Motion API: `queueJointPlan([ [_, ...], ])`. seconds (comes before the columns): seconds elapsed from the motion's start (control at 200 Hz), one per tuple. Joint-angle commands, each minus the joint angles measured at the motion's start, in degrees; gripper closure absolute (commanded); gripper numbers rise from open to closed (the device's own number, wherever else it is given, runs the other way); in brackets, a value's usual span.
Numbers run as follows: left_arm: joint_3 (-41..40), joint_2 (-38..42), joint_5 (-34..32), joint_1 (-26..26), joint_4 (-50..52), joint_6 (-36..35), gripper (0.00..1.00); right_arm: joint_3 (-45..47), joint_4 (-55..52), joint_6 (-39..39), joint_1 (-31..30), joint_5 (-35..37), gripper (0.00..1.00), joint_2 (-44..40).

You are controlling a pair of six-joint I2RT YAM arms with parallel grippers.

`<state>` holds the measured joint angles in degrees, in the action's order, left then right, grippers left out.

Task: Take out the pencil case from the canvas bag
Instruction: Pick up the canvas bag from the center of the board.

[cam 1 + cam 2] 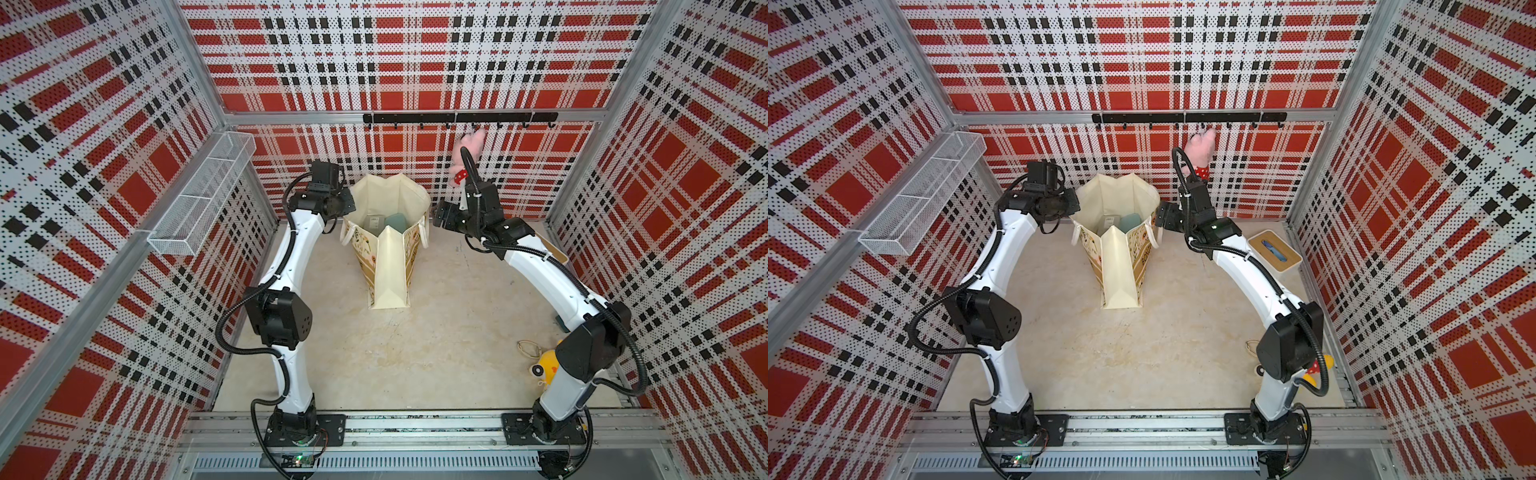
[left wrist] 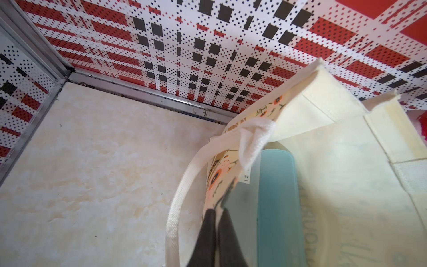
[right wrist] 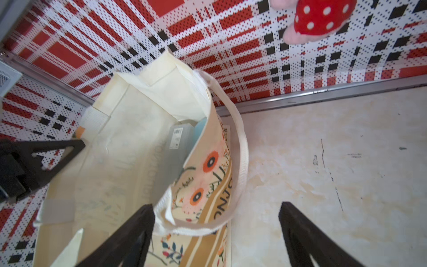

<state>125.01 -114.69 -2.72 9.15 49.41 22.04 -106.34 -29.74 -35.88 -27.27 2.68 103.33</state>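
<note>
The cream canvas bag [image 1: 388, 266] [image 1: 1119, 270] stands upright at the middle back of the floor, its mouth spread open. Down inside lie a teal, round-cornered pencil case [image 1: 397, 222] [image 2: 277, 196] [image 3: 200, 129] and a grey flat item [image 3: 175, 148] with a label. My left gripper [image 2: 218, 209] [image 1: 347, 203] is shut on the bag's left rim, printed cloth pinched between its fingers. My right gripper [image 3: 216, 207] [image 1: 436, 216] stands open astride the right rim, with one finger over the bag and one out over the floor, the white handle [image 3: 240, 150] between them.
A white box with a wooden lid [image 1: 1274, 251] sits at the back right, behind my right arm. A pink plush [image 1: 469, 145] hangs from the black hook rail [image 1: 457, 118]. A yellow toy [image 1: 546, 368] lies near the right base. A wire basket [image 1: 203, 195] juts from the left wall.
</note>
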Motion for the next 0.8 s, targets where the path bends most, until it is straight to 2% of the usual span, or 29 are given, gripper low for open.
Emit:
queueJointPlan([
  [0.0,0.4,0.9,1.3,0.4,-2.2,-0.7,1.0,-7.6,-1.7,-1.9,-0.3,1.3,0.12,5.6],
  [0.2,-1.0,1.9,2.7,0.4,-3.8,-2.1,1.0,-27.3,-9.0,-2.2,0.6,0.6,0.14,19.3],
  [0.311,-1.1,1.8,3.3,0.4,-4.1,-2.4,1.0,-34.2,-10.7,-3.3,1.5,-0.9,0.19,24.5],
  [0.491,-1.6,1.9,3.7,0.4,-4.6,-2.9,1.0,-35.2,-8.7,-5.3,2.5,-6.1,0.31,27.2],
  [0.691,-2.9,2.3,4.5,-0.1,-5.9,-2.9,1.0,-36.0,-9.1,-6.1,2.7,-8.6,0.51,28.4],
  [0.792,-3.4,2.5,5.4,-0.6,-6.6,-2.6,1.0,-36.0,-9.5,-6.1,2.7,-8.5,0.65,28.2],
])
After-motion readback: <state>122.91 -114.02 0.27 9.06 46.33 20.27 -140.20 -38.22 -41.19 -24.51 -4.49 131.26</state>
